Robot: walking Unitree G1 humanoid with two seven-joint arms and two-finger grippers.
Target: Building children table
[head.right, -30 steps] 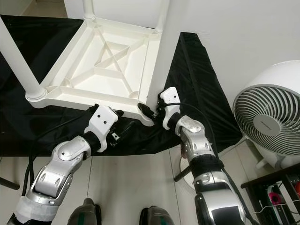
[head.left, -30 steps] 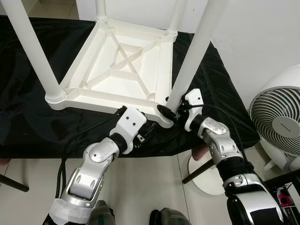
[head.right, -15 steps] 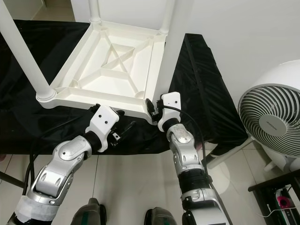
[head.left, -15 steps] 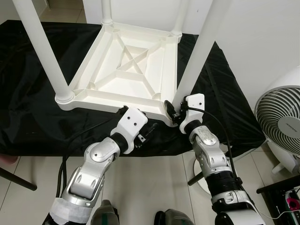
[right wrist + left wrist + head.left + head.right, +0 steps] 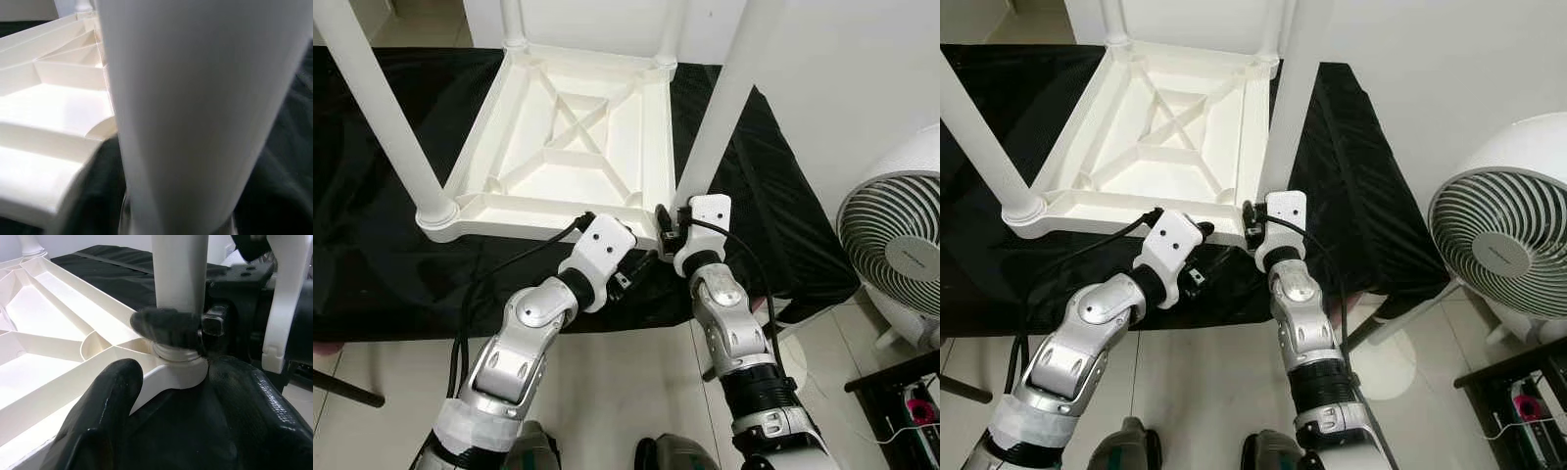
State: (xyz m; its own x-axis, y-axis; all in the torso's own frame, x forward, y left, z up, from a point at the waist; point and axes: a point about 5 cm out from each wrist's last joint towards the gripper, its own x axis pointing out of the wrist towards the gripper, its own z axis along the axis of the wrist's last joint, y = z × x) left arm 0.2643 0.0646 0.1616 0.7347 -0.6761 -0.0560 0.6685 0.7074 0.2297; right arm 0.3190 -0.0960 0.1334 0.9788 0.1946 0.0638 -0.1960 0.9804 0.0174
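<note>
**Right gripper closed in on the near-right leg**

Over the last second my right gripper (image 5: 668, 233) had slid in from the outer side of the near-right leg (image 5: 720, 110) to sit tight against its foot, and the forearm had swung from slanting out to nearly straight ahead. In the left wrist view, one black finger (image 5: 168, 328) wrapped across the leg just above its socket (image 5: 178, 361), so I judged the right gripper clenched on the leg. The left gripper (image 5: 631, 269) had stayed low at the tabletop's front edge, beside the same corner, its fingers spread with the corner between them, gripping nothing. I read that as the leg being seated or twisted home while the left side steadied the corner.

The children's table (image 5: 570, 137) lay upside down on a black cloth (image 5: 372, 245), its white ribbed underside facing up, crossed braces plain to see. Round white legs stood at all four corners; the near-left leg (image 5: 382, 113) rose steeply. A white fan (image 5: 896, 245) stood to the right.
</note>
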